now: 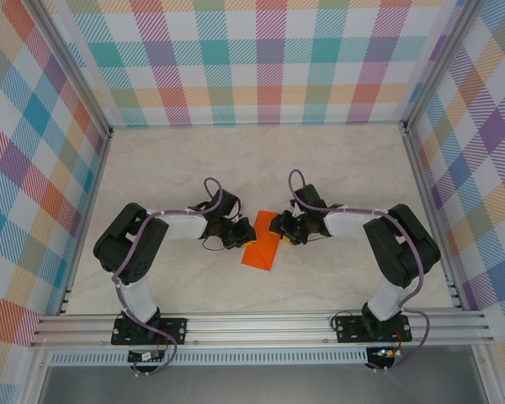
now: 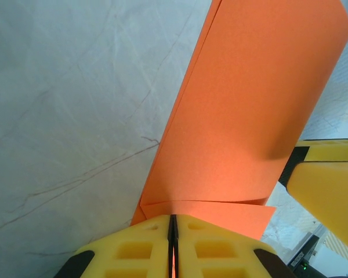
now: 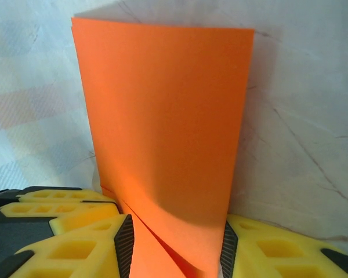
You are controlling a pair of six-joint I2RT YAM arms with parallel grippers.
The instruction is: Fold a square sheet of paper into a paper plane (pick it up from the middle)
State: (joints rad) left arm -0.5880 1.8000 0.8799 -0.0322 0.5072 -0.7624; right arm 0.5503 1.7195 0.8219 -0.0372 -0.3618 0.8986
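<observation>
One pale, marble-veined worktop (image 1: 261, 160) filled the scene, smooth and matt, shut in on three sides by plaid-printed walls (image 1: 269, 59) in pastel stripes. Two arms stood at the near edge, the left arm (image 1: 143, 244) and the right arm (image 1: 387, 240), each black and white with a purple cable looped along it, both bent inward toward the middle.

Between them, at the near middle of the worktop, was the single square sheet of paper (image 1: 262, 249). It was thin, plain, bright orange and doubled over into a narrower oblong with straight edges (image 3: 168, 116). Two layers showed at its nearer end, and its surface bowed gently (image 2: 243, 116).

There were two grippers, each with blocky yellow fingers pierced by square hollows. The left gripper (image 2: 173, 223) had its jaws pressed together, their tips resting on top of the paper. The right gripper (image 3: 177, 243) had its jaws apart, one on each side of the paper, which passed between its black-faced pads.
</observation>
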